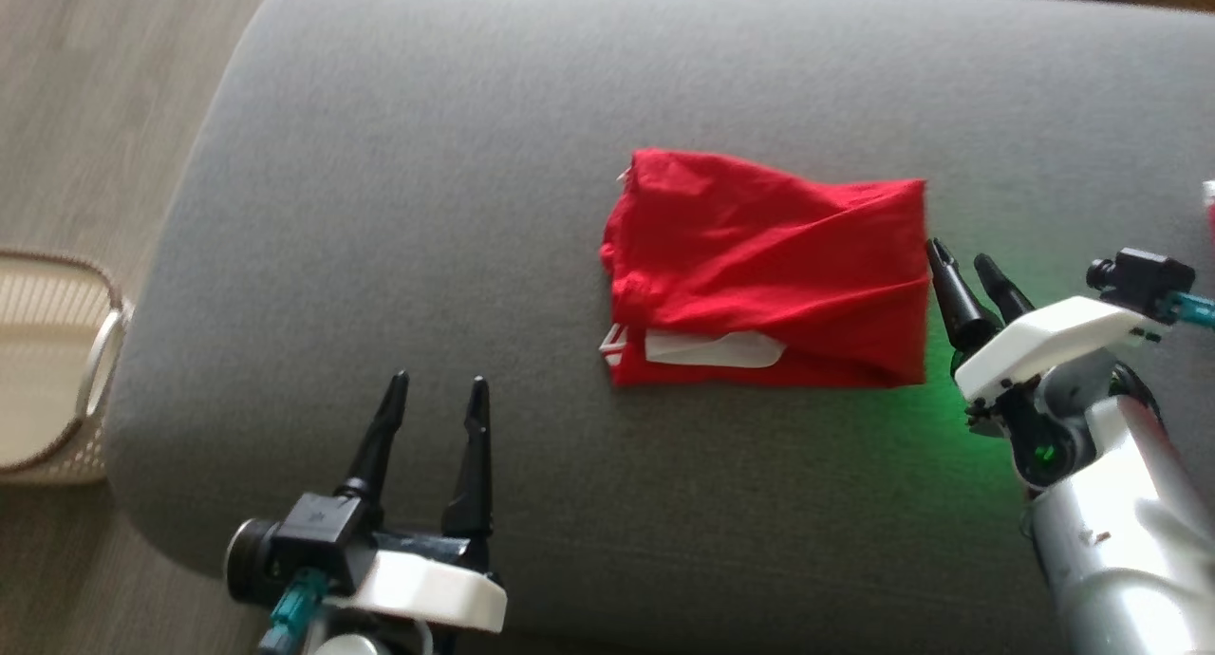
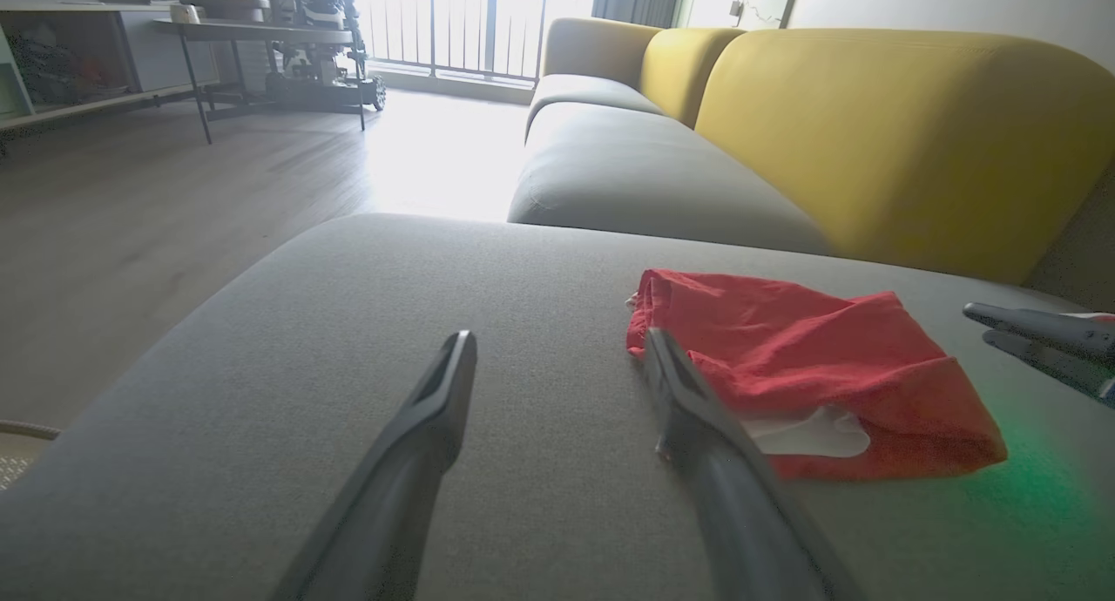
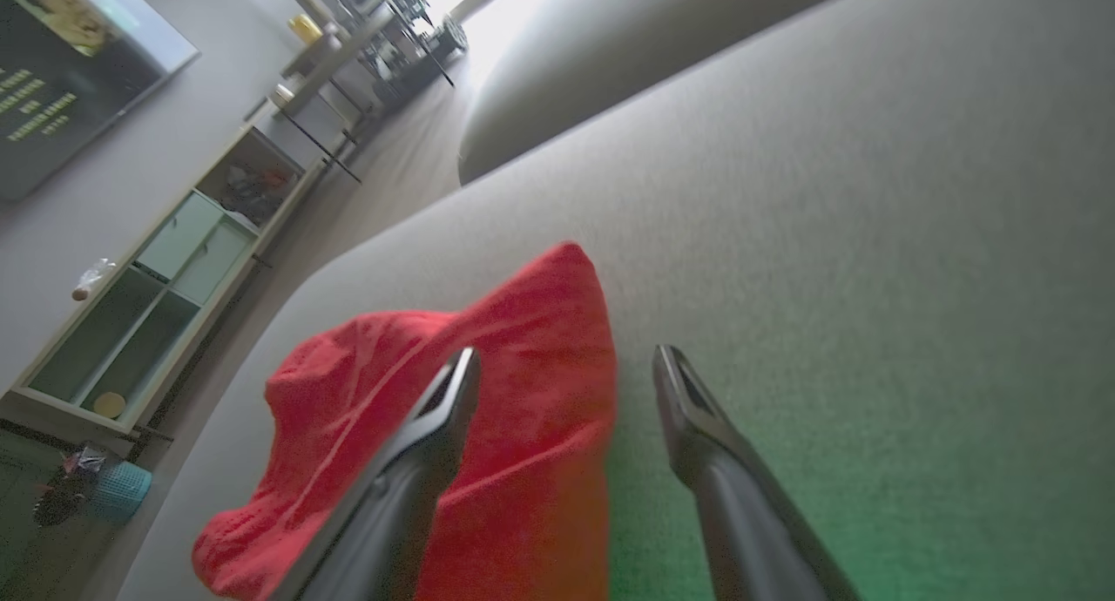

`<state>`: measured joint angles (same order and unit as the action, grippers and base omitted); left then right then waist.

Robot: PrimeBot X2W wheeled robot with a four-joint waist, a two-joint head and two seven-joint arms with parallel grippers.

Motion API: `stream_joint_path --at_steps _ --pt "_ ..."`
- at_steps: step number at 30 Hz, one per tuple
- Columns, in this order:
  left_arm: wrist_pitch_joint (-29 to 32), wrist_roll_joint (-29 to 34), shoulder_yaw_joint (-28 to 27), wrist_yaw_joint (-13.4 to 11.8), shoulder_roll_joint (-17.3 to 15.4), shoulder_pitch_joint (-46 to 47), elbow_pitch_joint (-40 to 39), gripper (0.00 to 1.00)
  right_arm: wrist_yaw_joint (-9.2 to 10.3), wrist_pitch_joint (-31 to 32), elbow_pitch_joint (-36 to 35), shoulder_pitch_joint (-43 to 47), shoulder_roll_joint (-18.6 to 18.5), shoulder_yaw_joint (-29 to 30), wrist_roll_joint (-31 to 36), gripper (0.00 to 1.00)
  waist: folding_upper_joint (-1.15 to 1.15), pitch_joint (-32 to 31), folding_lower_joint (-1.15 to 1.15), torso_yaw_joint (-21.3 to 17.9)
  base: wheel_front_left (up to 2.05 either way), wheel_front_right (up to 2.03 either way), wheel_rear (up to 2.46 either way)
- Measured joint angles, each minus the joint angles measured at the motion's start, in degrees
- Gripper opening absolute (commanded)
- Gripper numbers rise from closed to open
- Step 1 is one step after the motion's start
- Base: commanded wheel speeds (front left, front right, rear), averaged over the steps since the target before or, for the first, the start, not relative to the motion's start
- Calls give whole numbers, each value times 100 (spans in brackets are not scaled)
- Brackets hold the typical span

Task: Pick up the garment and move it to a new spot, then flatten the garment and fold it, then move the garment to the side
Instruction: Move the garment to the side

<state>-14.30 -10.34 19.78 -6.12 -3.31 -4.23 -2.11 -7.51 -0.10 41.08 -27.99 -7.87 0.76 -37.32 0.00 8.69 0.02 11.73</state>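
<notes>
A red garment (image 1: pixel 769 271) lies folded into a rough rectangle on the grey sofa cushion (image 1: pixel 456 190), with a white patch showing at its near edge. My right gripper (image 1: pixel 963 261) stands open just beside the garment's right edge, holding nothing. In the right wrist view the garment (image 3: pixel 523 409) lies under and left of the open gripper (image 3: pixel 566 366). My left gripper (image 1: pixel 437 382) is open over bare cushion, well to the lower left of the garment. In the left wrist view its fingers (image 2: pixel 453 383) spread wide, with the garment (image 2: pixel 810 366) to the right.
A beige woven basket (image 1: pixel 47 361) sits on the wooden floor (image 1: pixel 95 114) left of the cushion. Yellow sofa backrests (image 2: pixel 871 131) rise behind the seat. A green glow falls on the cushion near my right wrist. A small red-and-white thing (image 1: pixel 1209 204) peeks in at the right edge.
</notes>
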Motion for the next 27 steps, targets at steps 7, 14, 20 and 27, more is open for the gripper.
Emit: stream_joint_path --at_steps 7,14,20,27 --pt "0 -59 45 -64 7 253 0 100 0 483 565 -322 -11 -91 -466 95 0 342 0 197 0 0 0" --pt "0 -57 20 -94 9 335 8 100 0 445 559 -348 -5 -293 -789 0 0 339 -2 137 0 0 0" --pt "0 -35 -16 -89 9 324 -3 100 0 396 315 -327 -259 -659 -751 0 0 268 -2 -179 0 0 0" --pt "0 78 -68 8 9 322 -35 100 0 523 -250 -351 -950 -978 -235 0 0 250 -2 -857 0 0 0"
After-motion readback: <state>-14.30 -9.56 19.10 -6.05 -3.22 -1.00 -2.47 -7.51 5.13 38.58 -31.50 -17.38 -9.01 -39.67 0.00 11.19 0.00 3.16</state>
